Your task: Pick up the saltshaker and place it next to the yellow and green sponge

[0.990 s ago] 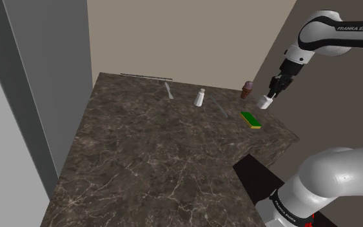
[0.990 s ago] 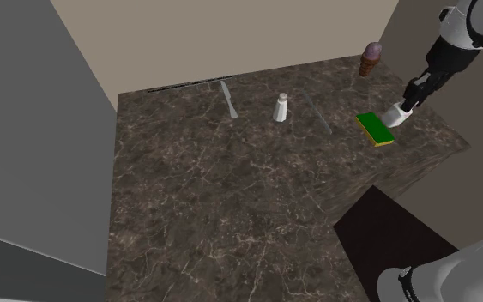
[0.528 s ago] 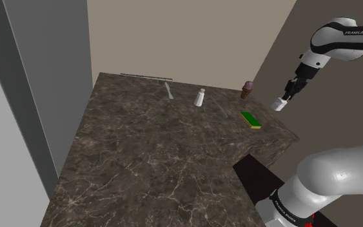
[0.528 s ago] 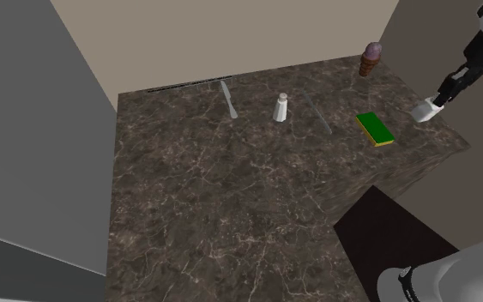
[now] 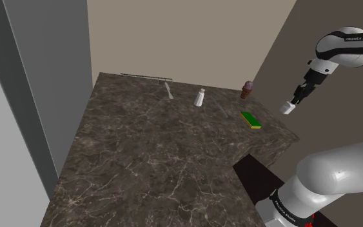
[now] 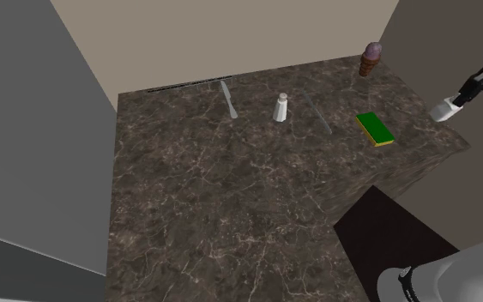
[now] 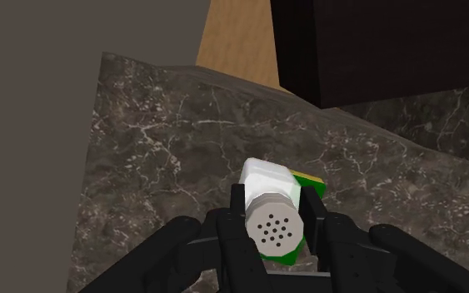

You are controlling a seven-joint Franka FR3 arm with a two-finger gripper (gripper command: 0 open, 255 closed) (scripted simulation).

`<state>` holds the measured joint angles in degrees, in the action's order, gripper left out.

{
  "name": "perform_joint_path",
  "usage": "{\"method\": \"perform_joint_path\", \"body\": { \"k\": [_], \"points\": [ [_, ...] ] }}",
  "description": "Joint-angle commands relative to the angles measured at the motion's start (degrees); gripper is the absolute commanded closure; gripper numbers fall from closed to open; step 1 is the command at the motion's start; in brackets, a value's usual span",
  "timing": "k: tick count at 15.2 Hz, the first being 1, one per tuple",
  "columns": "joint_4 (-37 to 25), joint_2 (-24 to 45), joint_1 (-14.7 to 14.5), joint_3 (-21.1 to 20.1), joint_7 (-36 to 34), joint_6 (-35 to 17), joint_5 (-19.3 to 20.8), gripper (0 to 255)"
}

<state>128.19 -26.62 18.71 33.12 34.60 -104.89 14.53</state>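
The table (image 5: 173, 155) looks like dark brown polished stone, marble-like, threaded with thin pale veins and carrying only a faint sheen. The saltshaker (image 7: 267, 208) clasped in the matt black end effector (image 7: 274, 206) has a smooth white body and a dull grey cap pierced with small holes. Toward two o'clock on the table in the shoulder view, the sponge (image 5: 251, 120) shows a flat green top over a yellow layer. The arm (image 5: 341, 174) wears smooth, slightly glossy white shells.
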Motion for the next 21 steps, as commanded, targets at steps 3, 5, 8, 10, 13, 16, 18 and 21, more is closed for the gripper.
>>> {"method": "perform_joint_path", "body": {
  "k": [3, 5, 8, 10, 13, 16, 18, 21],
  "points": [
    [2.75, 0.23, 0.23, 0.75, 0.14, -3.03, 0.42, 255],
    [4.04, 0.52, 0.26, 1.12, 0.15, -4.62, 0.55, 255],
    [5.91, 1.08, 0.29, 1.71, 0.19, -7.03, 0.71, 255],
    [7.10, 1.54, 0.29, 2.12, 0.25, -8.67, 0.80, 255],
    [8.80, 2.34, 0.26, 2.78, 0.36, -11.15, 0.88, 255],
    [10.41, 3.31, 0.17, 3.48, 0.54, -13.69, 0.90, 255],
    [11.43, 4.05, 0.09, 3.96, 0.68, -15.41, 0.86, 255],
    [12.86, 5.29, -0.08, 4.72, 0.97, -18.03, 0.72, 255]
  ]
}}
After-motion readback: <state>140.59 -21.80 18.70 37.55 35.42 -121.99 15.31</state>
